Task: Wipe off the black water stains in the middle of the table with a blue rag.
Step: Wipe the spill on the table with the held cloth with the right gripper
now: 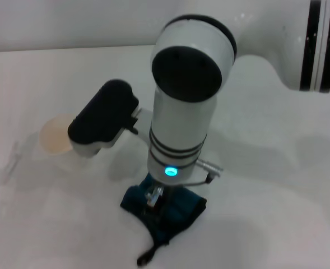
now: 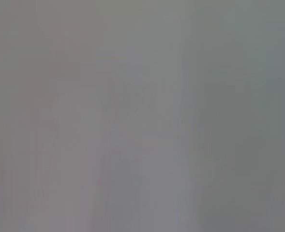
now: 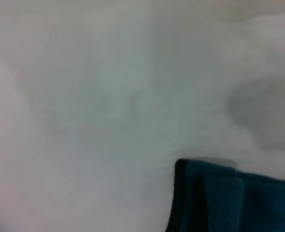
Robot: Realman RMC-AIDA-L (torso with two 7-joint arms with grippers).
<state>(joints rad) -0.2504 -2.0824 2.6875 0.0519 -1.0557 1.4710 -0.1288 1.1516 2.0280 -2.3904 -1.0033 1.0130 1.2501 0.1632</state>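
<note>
The right gripper (image 1: 153,197) is seen in the head view pressed down onto the dark teal-blue soft folded rag (image 1: 170,213), mostly hidden under the white cylindrical right arm (image 1: 181,112) with its glowing cyan ring light; whether its fingers are clenched or released cannot be told. The rag is bunched under the gripper, near the front edge of the head view, a little left of centre. Its long axis is laid roughly from the gripper's near-left side toward the lower right, with a narrow black tail and small loop (image 1: 145,259) pointed down toward the robot. A black trimmed edge is seen along the rag's border, and in the right wrist view a folded teal corner with black trim (image 3: 229,198) is shown lying flat on the plain white matte table (image 3: 108,96). The black camera housing (image 1: 104,116) on the wrist is tilted out to the left. A pale translucent round cup (image 1: 57,134) is seen standing on the table (image 1: 265,213) just beyond that housing, apart from the rag. The black water stains cannot be made out. The left gripper is not seen; only a plain grey blur is given by the left wrist view.
</note>
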